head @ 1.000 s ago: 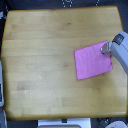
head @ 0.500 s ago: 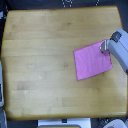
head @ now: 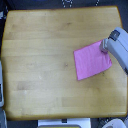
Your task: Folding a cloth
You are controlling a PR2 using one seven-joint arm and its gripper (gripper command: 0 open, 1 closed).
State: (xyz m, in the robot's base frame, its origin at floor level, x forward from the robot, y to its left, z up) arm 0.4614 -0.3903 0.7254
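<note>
The pink-magenta cloth (head: 92, 60) lies flat on the wooden table (head: 45, 60), toward the exterior view's right, a tilted squarish piece. My gripper (head: 104, 48) comes in from the right edge and sits at the cloth's upper right corner. Its grey body covers the fingertips, so I cannot tell whether it is open or shut, or whether it holds the corner.
The table's right edge runs just behind the arm (head: 120, 52). Dark floor and pale objects show beyond the table's left (head: 2, 95) and bottom edges (head: 65, 123).
</note>
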